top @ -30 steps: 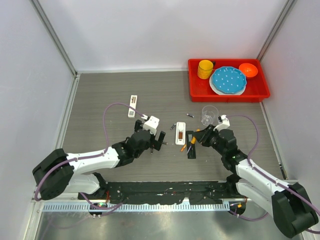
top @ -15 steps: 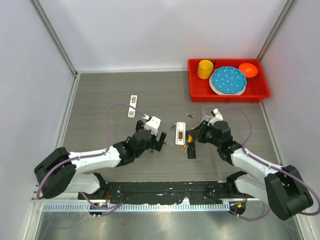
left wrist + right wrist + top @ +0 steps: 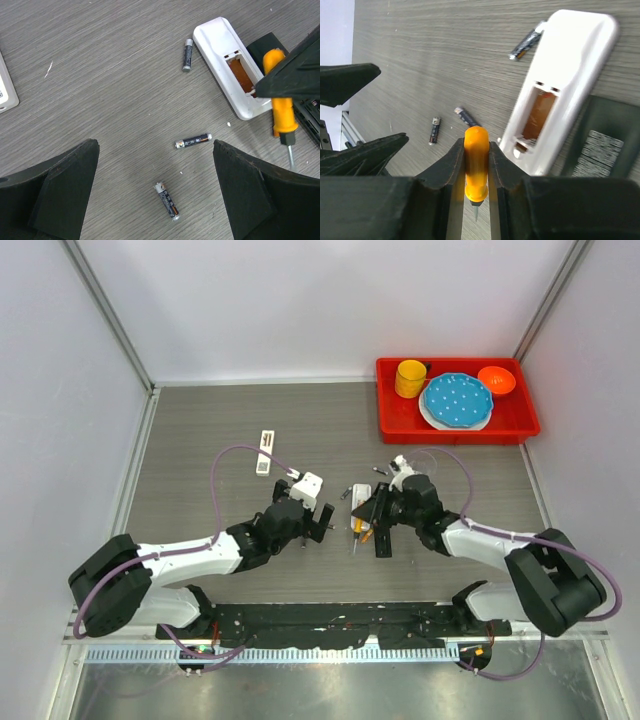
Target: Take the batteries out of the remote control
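Note:
A white remote (image 3: 222, 50) lies back up with its battery compartment (image 3: 241, 75) open, brown inside, no cell visible in it. Four dark batteries lie loose on the table: one beside the remote's end (image 3: 187, 48), one farther back, two nearer my left gripper (image 3: 193, 141) (image 3: 167, 201). My left gripper (image 3: 155, 146) is open and empty, hovering over those two. My right gripper (image 3: 476, 165) is shut on an orange-handled screwdriver (image 3: 476, 160), held just above the remote (image 3: 565, 75) near its compartment. In the top view the right gripper (image 3: 370, 513) partly covers the remote (image 3: 360, 496).
A black remote (image 3: 383, 542) lies right of the white one. A second white remote (image 3: 265, 452) lies at the far left. A clear cup (image 3: 424, 460) stands behind the right arm. A red tray (image 3: 392, 422) at the back right holds a yellow cup, blue plate and orange bowl.
My right gripper has moved left with the screwdriver, from beside the black remote to over the white remote. The left arm has barely moved.

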Controlling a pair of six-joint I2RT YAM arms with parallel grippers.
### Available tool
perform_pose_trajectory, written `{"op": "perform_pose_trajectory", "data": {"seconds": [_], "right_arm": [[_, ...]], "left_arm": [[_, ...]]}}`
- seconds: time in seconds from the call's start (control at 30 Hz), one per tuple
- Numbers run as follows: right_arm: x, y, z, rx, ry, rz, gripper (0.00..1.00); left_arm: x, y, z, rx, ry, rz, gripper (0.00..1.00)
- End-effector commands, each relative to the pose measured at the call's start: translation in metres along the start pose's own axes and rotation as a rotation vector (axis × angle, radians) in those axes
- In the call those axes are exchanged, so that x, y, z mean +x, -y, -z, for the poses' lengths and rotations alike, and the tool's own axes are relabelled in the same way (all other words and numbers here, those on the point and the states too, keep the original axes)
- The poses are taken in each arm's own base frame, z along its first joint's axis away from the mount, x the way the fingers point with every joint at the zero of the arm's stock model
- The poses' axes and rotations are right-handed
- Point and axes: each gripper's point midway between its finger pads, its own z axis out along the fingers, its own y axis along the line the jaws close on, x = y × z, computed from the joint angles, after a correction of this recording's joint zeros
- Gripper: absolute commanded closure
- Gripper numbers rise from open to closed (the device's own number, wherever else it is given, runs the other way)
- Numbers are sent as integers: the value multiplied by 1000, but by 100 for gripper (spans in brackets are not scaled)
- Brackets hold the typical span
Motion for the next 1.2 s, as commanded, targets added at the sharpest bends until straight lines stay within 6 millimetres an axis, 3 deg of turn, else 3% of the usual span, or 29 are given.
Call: {"op": "perform_pose_trajectory", "data": {"seconds": [0.0, 0.17, 0.37, 0.63, 0.97, 1.17], "right_arm": [[-12, -36, -14, -101, 22, 48, 98], [1, -45, -30, -123, -35, 53, 98], [10, -39, -43, -111, -70, 34, 98], [16, -36, -50, -90, -110, 32, 89], [8, -37, -46, -71, -83, 63, 66], [-3, -30, -34, -11, -21, 83, 47]], "left_arm": [[-27, 1, 0, -6, 72, 30, 0], [-26, 0, 1, -13, 73, 27, 0], [-26, 0, 0, -9, 70, 24, 0], [-24, 1, -2, -10, 61, 19, 0], [-27, 0, -2, -14, 65, 19, 0], [-25, 0, -2, -14, 59, 16, 0]]}}
